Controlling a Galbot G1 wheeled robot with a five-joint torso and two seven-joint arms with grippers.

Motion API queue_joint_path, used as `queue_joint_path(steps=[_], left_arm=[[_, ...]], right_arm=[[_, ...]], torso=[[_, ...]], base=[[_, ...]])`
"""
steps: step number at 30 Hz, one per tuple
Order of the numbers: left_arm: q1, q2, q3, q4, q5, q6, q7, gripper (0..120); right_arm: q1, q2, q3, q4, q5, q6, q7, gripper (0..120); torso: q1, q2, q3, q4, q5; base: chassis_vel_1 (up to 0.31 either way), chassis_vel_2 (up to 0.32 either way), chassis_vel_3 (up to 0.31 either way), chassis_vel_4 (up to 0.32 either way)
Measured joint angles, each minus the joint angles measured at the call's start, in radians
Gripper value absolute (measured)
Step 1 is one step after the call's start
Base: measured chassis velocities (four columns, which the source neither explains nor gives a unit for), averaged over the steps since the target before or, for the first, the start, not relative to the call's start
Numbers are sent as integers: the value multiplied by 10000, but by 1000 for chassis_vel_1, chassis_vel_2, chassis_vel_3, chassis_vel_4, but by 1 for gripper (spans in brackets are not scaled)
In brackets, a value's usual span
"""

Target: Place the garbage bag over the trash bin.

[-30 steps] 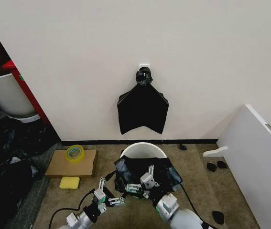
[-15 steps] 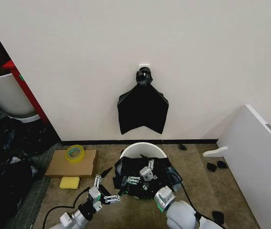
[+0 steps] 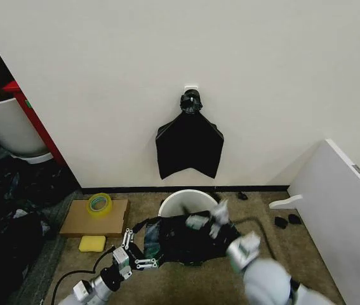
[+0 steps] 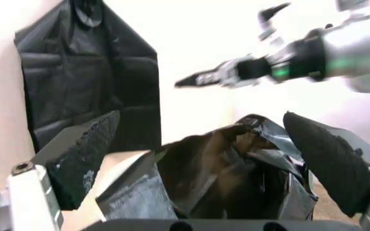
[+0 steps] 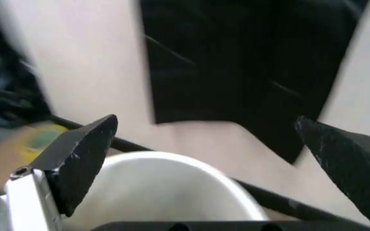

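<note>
The trash bin [image 3: 186, 202] is seen in the lower middle of the head view, standing on the floor [image 3: 262, 216] close to the wall; only the far arc of its cream rim is left uncovered. The garbage bag [image 3: 183, 238] is draped over the near part of the bin, crumpled and glossy, spread wider than the opening toward the bottom of the frame.

The left hand [image 3: 140, 248] is found at the lower left of the bag, its fingers spread apart with the bag's left edge between them. In the left wrist view the two dark finger pads [image 4: 82, 154] are set wide, and the bag [image 4: 236, 173] is bunched between them without being pinched.

The right hand [image 3: 210, 222] is held above the far right part of the bag, blurred, near the bin's rim. In the right wrist view its fingers [image 5: 82, 154] are spread wide with nothing gripped, and the white rim of the bin [image 5: 165, 183] is framed between them.

A flat black bundle [image 3: 189, 143] is hung on the wall above the bin.
</note>
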Motion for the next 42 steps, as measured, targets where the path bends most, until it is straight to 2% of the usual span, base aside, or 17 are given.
queue_joint_path(steps=[3,6,7,9,11,13,15,16,17,24,25,32,36,37,40,41,42], left_arm=[[64,-214,-246,-124,66,-61,93,100],[290,-736,-645,-594,88,-98,98,100],[290,-736,-645,-594,88,-98,98,100],[409,-957,-808,-793,68,-170,77,100],[455,-1042,-862,-852,44,-209,72,100],[517,-1339,-1034,-955,-70,-329,27,100],[514,-1411,-1070,-967,-78,-335,-14,100],[453,-1707,-1200,-1022,-83,-323,-209,100],[414,-1923,-1270,-1106,-85,-270,-367,100],[403,-2351,-1297,-1365,-196,-154,-645,100],[406,-2482,-1317,-1507,-285,-148,-673,100],[213,-2445,-1489,-1427,-536,-148,-750,100],[13,-2497,-1410,-1294,-414,26,-1086,100],[13,-2497,-1410,-1294,-414,26,-1086,100],[-4,-2563,-1374,-1167,-315,28,-1182,100],[-4,-2563,-1374,-1167,-315,28,-1182,100],[-18,-2573,-1378,-1129,-303,28,-1226,100]], right_arm=[[674,-91,3,-511,527,-484,-417,100],[2046,-148,-133,-1621,800,-1343,-2148,100],[2046,-148,-133,-1621,800,-1343,-2148,100],[2738,-130,-240,-2201,623,-1611,-3206,100],[2979,-109,-297,-2437,469,-1617,-3616,100],[3793,38,-456,-3566,-177,-1145,-5489,100],[3889,70,-433,-3760,-292,-1064,-5926,100],[4052,178,-277,-4250,-767,-812,-7170,100],[4106,239,-191,-4517,-1071,-638,-7701,100],[4204,348,-179,-5045,-1479,-427,-8148,100],[4285,491,-181,-5523,-1900,-256,-8451,100],[4153,589,-140,-5869,-2168,-134,-8633,98],[3784,680,56,-6004,-2479,5,-8610,80],[3784,680,56,-6004,-2479,5,-8610,80],[3643,691,70,-5938,-2576,-37,-8466,67],[3643,691,70,-5938,-2576,-37,-8466,67],[3579,680,13,-5852,-2618,-98,-8367,60]], torso=[[0,0,0,-2,-1],[0,0,1,-3,0],[0,0,1,-3,0],[0,0,1,-3,-2],[0,-1,1,-2,-5],[0,-1,2,0,-1],[1,-1,1,0,0],[0,-1,1,-3,-3],[0,-1,1,-5,-2],[0,-1,0,-6,-2],[-1,-1,0,-4,-2],[-1,-1,0,-3,-4],[-1,-1,0,-5,-2],[-1,-1,0,-5,-2],[-1,-3,0,-4,-4],[-1,-3,0,-4,-4],[-1,-3,0,-3,-3]], base=[[0,0,0,0],[0,0,0,0],[0,0,0,0],[0,0,0,0],[0,0,0,0],[0,0,0,0],[0,0,0,0],[0,0,0,0],[0,0,0,0],[0,0,0,0],[0,0,0,0],[0,0,0,0],[0,0,0,0],[0,0,0,0],[0,0,0,0],[0,0,0,0],[0,0,0,0]])
